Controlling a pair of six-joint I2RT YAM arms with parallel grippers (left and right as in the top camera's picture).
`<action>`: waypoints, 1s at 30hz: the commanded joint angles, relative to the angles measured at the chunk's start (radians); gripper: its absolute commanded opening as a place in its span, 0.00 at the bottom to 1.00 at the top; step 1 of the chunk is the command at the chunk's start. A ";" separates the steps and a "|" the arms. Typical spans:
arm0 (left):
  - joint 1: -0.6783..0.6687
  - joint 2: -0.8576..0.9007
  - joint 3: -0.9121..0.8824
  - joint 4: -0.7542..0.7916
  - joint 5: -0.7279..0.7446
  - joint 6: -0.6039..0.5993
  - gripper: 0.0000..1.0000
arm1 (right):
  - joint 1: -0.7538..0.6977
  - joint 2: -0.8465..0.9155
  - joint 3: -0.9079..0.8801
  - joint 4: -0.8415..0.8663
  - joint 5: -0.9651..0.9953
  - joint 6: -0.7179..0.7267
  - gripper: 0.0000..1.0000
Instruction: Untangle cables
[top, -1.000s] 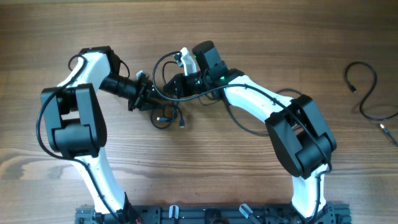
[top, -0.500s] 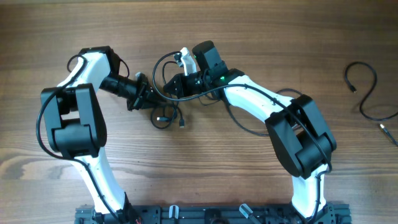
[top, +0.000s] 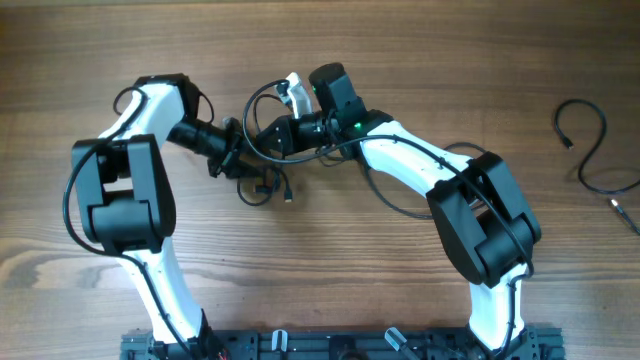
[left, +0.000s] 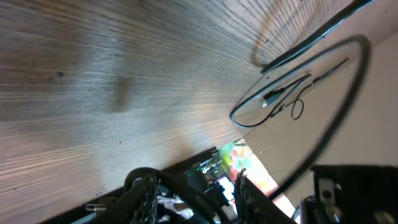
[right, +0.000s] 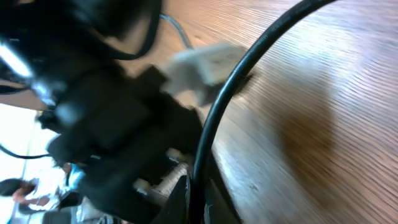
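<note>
I am in the middle of pulling the knot apart, and nothing here is freed yet. The cables (top: 266, 186) sit as a small black tangle on the worktop (top: 330, 280), left of centre, just nearer than the spot where my two arms meet.

My right pincer (top: 268, 137) reaches in from the right and is clamped on a black cable (right: 209, 124). In its wrist view that cable sweeps down in a curve and ends between the tips. The arm's own white camera mount stands just on the far side of that wrist, near the top of a loop rising out of the tangle.

My left pincer (top: 238, 160) comes in from the left, almost nose to nose with the right one. Its fingers (left: 144, 193) stand apart. A dark strand crosses the gap between them, but I cannot tell whether it touches either finger.

Well apart from all this, at the right edge of the worktop, a loose cable (top: 590, 150) lies alone in an open curl. I take it as one already sorted.

As I judge it, the next move calls for the left pincer to close near the knot, on a different strand from the one the right holds. The two should then draw away from each other slowly, low over the wood. The risk is that both take the same cable, or that the pull tightens the loops instead of opening them.
</note>
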 joint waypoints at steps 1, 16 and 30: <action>-0.021 0.007 -0.001 0.011 -0.004 -0.042 0.36 | 0.000 -0.023 0.003 0.023 -0.078 0.003 0.05; -0.019 0.007 -0.001 -0.037 0.016 -0.043 0.49 | 0.000 -0.023 0.003 0.021 -0.042 -0.027 0.05; -0.019 0.007 -0.001 -0.098 0.138 -0.044 0.43 | 0.000 -0.023 0.003 0.013 -0.040 -0.026 0.05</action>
